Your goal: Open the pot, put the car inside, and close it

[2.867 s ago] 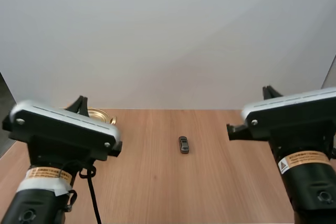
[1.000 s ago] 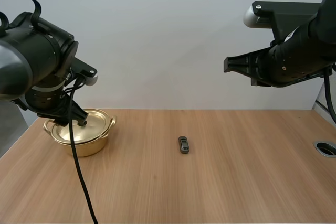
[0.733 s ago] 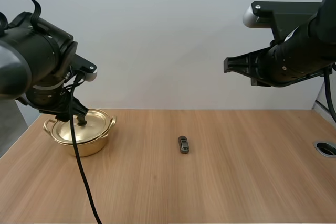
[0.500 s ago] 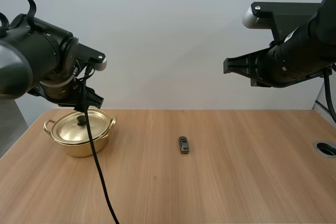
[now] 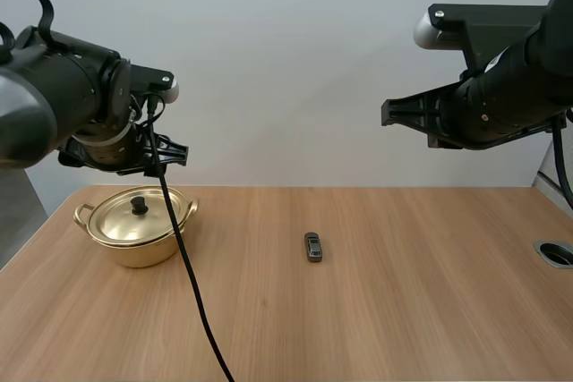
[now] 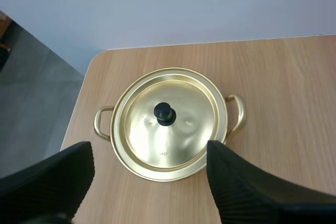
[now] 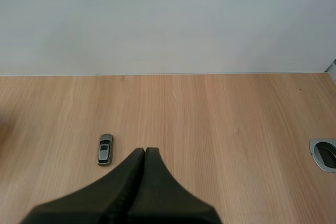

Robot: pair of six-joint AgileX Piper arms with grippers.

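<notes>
Hovering left gripper spread wide above the lidded pot; right gripper pressed together, high over the table.

Left fingers: black, ribbed inner faces turned to each other, clear of the pot, touching nothing. Below them sits a round, shiny, brass-coloured pot with two loop handles, near the table's far left corner. Lid seated flat in the rim, a shallow smooth dome with faint reflections; small black knob at its centre. Right fingers lie as one dark matte wedge, holding nothing. Just past the wedge's tip and a little aside is the car: tiny, grey, oblong, dark windows, flat on the pale wood-grain top near mid-table, well apart from the pot. Round metal grommet set into the table near its right edge.
</notes>
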